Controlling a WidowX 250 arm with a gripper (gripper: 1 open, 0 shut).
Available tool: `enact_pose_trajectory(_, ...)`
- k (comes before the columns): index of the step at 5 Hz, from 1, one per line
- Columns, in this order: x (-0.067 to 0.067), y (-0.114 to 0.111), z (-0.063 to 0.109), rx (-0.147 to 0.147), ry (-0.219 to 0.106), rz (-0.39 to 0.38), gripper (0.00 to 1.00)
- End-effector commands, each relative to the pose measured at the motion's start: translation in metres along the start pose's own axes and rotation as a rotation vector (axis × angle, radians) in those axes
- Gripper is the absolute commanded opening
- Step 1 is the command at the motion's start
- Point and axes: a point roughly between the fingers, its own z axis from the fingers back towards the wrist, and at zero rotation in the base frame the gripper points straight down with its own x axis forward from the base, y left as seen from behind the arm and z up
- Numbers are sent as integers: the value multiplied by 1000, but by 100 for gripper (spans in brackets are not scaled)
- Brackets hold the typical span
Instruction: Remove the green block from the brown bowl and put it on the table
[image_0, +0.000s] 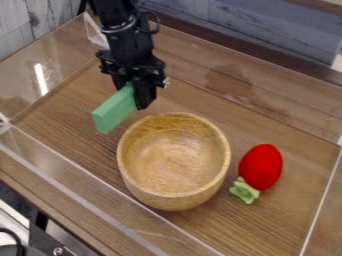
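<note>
Camera: end effector (140, 97) clamps green block (112, 111) beside brown bowl (174, 160) rim, above table (254, 85).

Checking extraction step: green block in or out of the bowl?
Out. The gripper holds the green block tilted, left of the brown bowl, whose inside is empty.

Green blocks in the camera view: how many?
1. The green block is held tilted in the shut hand, just left of the brown bowl and outside it. The bowl's interior looks empty; none seem hidden.
</note>
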Motion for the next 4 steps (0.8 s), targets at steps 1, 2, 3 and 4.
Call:
enact_pose_trajectory(1, 14, -1, 8, 21, -44, -19, 0)
enact_pose_trajectory(2, 14, -3, 7, 19, -42, -21, 0)
enact_pose_trajectory(3, 15, -3, 7, 17, -41, -21, 0)
enact_pose_trajectory(4, 16, -3, 6, 15, -40, -20, 0)
